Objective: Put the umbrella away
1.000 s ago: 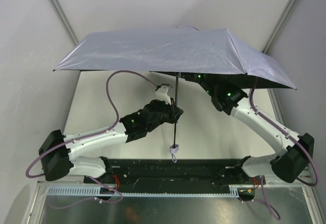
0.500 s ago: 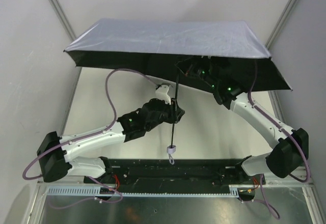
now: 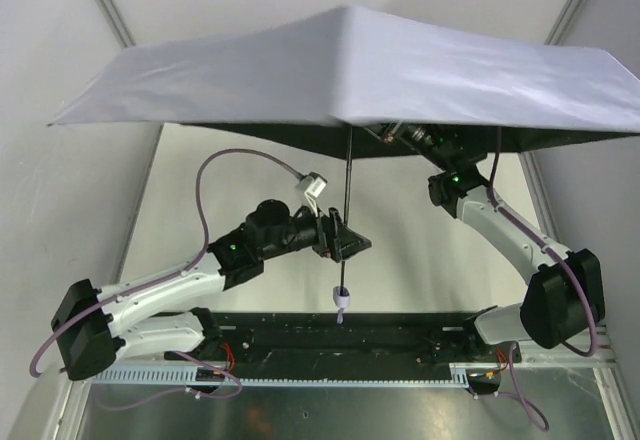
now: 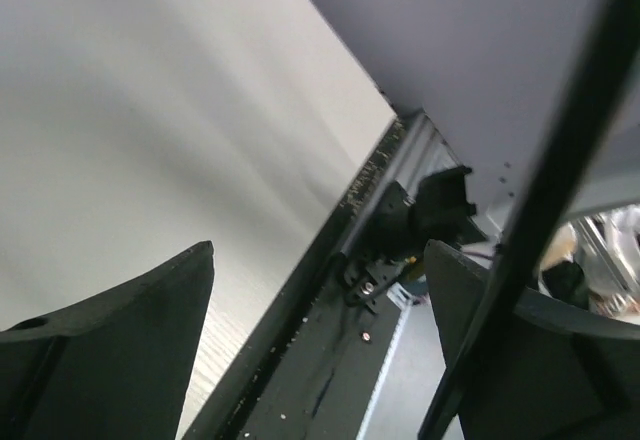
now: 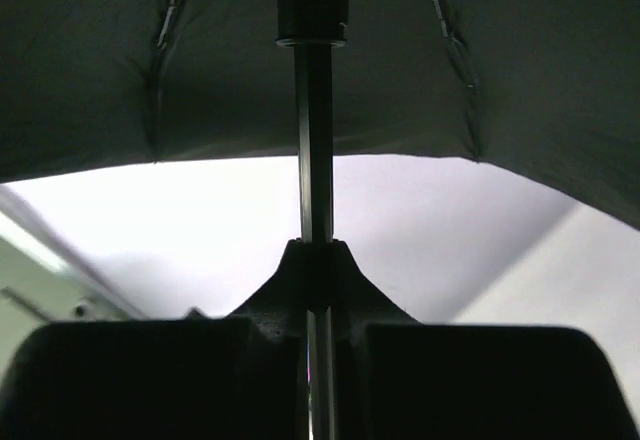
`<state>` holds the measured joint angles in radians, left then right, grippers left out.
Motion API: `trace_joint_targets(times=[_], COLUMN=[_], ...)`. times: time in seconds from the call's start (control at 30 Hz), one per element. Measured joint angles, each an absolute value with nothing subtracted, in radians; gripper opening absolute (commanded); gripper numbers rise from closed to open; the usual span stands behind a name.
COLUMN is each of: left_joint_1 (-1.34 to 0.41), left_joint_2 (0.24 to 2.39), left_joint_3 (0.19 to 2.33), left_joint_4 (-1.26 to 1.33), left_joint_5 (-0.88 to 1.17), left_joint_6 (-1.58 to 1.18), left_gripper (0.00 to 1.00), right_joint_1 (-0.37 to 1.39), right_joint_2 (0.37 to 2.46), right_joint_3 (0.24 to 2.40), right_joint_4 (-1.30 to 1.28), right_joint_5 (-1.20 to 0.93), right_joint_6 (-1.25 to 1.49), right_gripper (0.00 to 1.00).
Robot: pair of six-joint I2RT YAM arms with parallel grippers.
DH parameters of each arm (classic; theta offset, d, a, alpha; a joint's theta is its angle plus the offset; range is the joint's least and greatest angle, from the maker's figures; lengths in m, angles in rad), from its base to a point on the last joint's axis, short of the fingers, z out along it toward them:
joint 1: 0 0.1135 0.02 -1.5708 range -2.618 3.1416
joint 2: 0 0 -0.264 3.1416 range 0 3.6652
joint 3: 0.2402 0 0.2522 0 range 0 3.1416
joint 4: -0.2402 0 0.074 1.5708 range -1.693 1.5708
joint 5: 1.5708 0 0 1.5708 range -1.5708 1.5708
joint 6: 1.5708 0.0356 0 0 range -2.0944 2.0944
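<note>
The umbrella (image 3: 350,65) is open, its pale lavender-grey canopy spread wide above both arms. Its thin black shaft (image 3: 347,190) hangs down to a small pale handle (image 3: 342,297). My right gripper (image 5: 313,260) is shut on the shaft (image 5: 313,130) just below the dark underside of the canopy; in the top view the canopy's edge mostly hides it. My left gripper (image 3: 347,243) is open beside the lower shaft. In the left wrist view the shaft (image 4: 560,180) crosses in front of the right-hand finger (image 4: 455,300) and nothing lies between the jaws (image 4: 320,260).
The black base rail (image 3: 340,330) runs along the near edge, with a perforated metal strip (image 3: 300,380) below it. Grey walls and slanted frame posts (image 3: 110,10) close in both sides. A purple cable (image 3: 230,160) loops up from the left arm.
My left gripper has opened and let go of the shaft, shifting slightly. My right gripper has shut on the shaft, and the canopy has risen and tilted toward the camera.
</note>
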<state>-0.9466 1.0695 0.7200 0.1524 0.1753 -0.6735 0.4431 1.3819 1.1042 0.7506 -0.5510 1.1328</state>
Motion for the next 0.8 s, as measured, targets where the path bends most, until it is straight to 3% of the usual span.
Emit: trace_joint_targets(times=[0.07,0.17,0.23,0.37,0.6,0.8], left_joint_1=[-0.946,-0.946,-0.949,-0.965,-1.111,-1.232], left_joint_2=[1.084,1.084,1.074,1.039,1.037,1.081], left_joint_3=[0.706,0.705,0.705,0.705,0.765,0.849], left_joint_4=[0.199,0.276,0.313,0.297,0.065,-0.023], left_joint_5=[0.237,0.313,0.337,0.284,-0.142,-0.488], left_joint_6=[-0.682,-0.677,-0.666,-0.635,-0.621,-0.567], left_gripper=[0.62,0.2,0.05,0.0,0.0,0.0], right_joint_1=[0.443,0.439,0.431,0.419,0.45,0.492], right_joint_2=[1.382,1.388,1.391,1.384,1.299,1.271], right_joint_3=[1.102,1.101,1.1,1.098,1.095,1.1], right_joint_4=[0.86,0.992,1.036,0.957,0.546,0.399], right_joint_5=[-0.576,-0.603,-0.616,-0.599,-0.464,-0.339], right_joint_6=[1.187,1.248,1.262,1.226,1.008,0.903], right_gripper=[0.0,0.0,0.0,0.17,0.53,0.6])
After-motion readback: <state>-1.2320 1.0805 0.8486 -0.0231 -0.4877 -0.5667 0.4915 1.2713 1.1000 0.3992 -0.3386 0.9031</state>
